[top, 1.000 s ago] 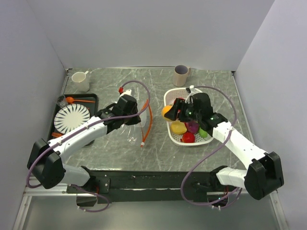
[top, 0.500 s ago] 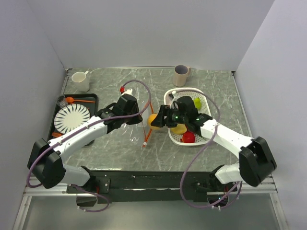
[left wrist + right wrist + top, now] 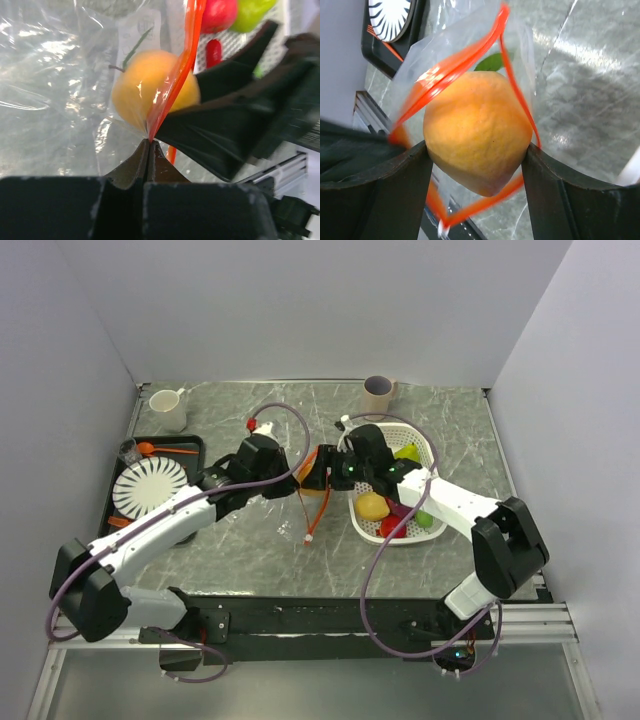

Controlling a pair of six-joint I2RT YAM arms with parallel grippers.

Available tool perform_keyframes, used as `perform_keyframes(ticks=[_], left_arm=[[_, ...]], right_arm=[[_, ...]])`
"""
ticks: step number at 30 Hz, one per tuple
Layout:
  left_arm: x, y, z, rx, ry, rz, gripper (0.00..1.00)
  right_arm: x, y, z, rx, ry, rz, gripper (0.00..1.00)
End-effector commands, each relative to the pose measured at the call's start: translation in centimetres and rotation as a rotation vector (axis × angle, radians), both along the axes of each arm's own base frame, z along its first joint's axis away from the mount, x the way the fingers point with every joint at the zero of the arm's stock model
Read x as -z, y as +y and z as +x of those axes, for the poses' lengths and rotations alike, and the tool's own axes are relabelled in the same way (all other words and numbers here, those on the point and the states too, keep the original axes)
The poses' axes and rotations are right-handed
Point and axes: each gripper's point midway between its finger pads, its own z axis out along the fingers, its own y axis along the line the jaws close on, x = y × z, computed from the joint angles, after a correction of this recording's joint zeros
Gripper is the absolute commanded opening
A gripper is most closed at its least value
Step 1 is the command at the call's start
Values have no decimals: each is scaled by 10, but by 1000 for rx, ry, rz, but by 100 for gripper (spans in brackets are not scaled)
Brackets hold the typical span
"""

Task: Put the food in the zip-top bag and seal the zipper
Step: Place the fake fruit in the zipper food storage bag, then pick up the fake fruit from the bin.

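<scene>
- Grip: the right end effector (image 3: pixel 476 152) has its jaws spread wide, one pad on each side of an orange fruit (image 3: pixel 477 125), which it is holding.
- Fruit: rounded and glossy, with faintly dimpled skin. A green leaf-shaped patch shows just behind its top; I cannot tell if it belongs to the fruit.
- Right around the grip, the zipper (image 3: pixel 454 67) is an orange-red strip parted into an open loop. The fruit sits in that loop, between the two tracks.
- A small white slider (image 3: pixel 440 229) sits at the loop's lower end.
- The zip-top bag (image 3: pixel 445 37) is clear, crinkled film. In the left wrist view the fruit shows through it.
- The left end effector (image 3: pixel 149 146) has its jaws closed to a thin pinch on the bag's zipper edge, touching the strip just beside the fruit.
- Pose: both arms reach forward and inward, and the end effectors meet nose to nose over the middle of the counter (image 3: pixel 250 550). A free length of zipper trails from the pinch back toward the arm bases.
- Just behind the right end effector is a white perforated basket (image 3: pixel 385 537) holding a yellow fruit (image 3: pixel 372 506), a red fruit (image 3: pixel 392 527) and a green fruit (image 3: pixel 408 452).
- Well behind the left end effector is a black tray (image 3: pixel 193 443) with a striped plate (image 3: pixel 148 488) and an orange spoon (image 3: pixel 165 450).
- Farthest off are a white mug (image 3: pixel 168 410) and a beige cup (image 3: pixel 378 397).
</scene>
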Motion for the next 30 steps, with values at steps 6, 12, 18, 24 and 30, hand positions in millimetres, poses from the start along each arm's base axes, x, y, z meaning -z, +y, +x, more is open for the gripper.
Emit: perform_keyframes(ticks=[6, 12, 18, 24, 30], left_arm=[[-59, 19, 13, -131, -112, -40, 1], [-49, 31, 14, -184, -102, 4, 1], [-42, 31, 15, -178, -94, 13, 1], [-32, 24, 13, -143, -72, 6, 1], [-23, 21, 12, -111, -52, 30, 1]], right_arm=[[-31, -2, 9, -2, -117, -25, 100], [-66, -31, 8, 111, -225, -40, 100], [-66, -100, 11, 386, -236, -199, 100], [-16, -150, 0, 516, -157, -368, 100], [19, -156, -7, 445, -93, -406, 100]])
